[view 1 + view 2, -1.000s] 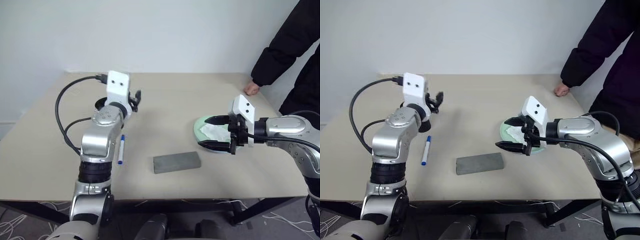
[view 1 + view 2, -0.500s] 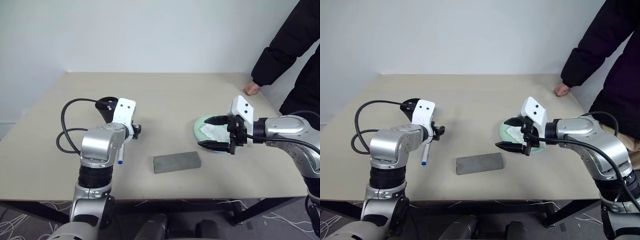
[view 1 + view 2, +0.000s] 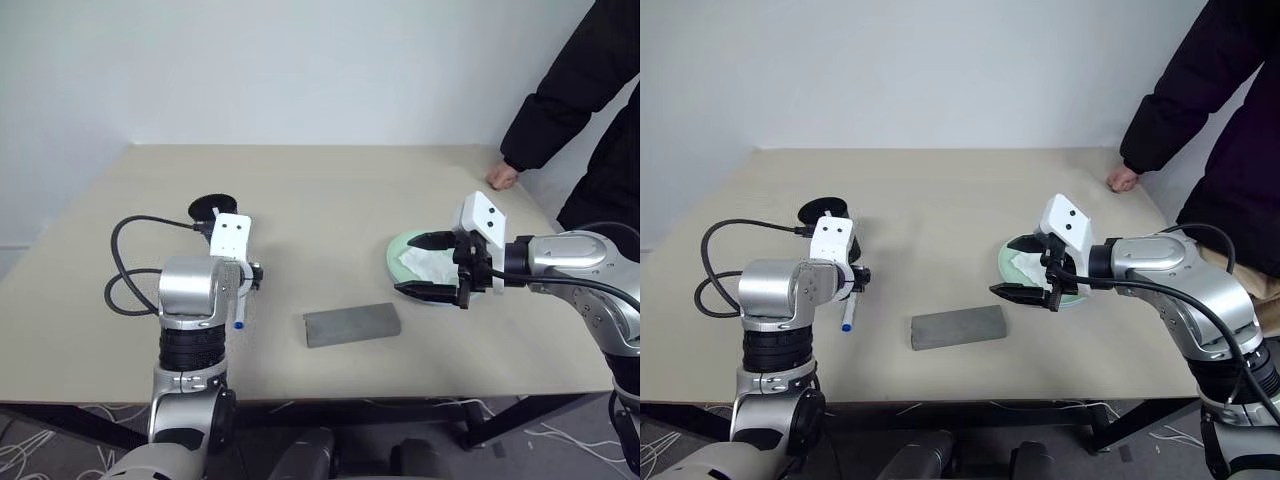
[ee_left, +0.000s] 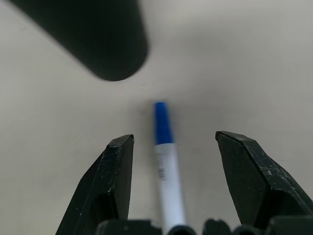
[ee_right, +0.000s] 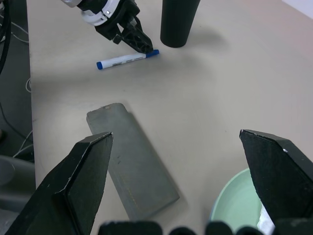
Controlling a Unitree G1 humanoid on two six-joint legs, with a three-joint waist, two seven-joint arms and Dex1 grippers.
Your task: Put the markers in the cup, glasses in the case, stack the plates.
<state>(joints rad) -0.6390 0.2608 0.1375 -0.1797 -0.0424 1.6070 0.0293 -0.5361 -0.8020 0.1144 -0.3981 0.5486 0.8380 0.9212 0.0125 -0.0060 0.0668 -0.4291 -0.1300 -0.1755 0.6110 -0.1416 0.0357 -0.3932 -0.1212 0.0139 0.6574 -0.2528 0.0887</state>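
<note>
Glasses, the black-capped marker and the blue plate I can't make out anywhere from where I stand; white tissue [image 3: 425,265] covers most of the green plate [image 3: 1011,262], and the right arm cuts off its right side. The left arm hides much of the blue-capped marker [image 3: 848,318] from the head views, leaving its lower end poking out. Since a second ago the left end effector [image 4: 171,147] has swung from pointing up over the tabletop [image 3: 340,200] down to hang over that marker; the right end effector [image 3: 432,265] has not budged, its fingers spread wide beside the plate. The left wrist view shows what the head views cannot: the marker lies between the spread fingers, apparently untouched, its blue cap pointing toward the black cup [image 4: 93,34] just beyond. The right wrist view shows the grey case [image 5: 132,169] lying closed, well apart from the cup. A person's hand [image 3: 503,178] rests at the far edge.
</note>
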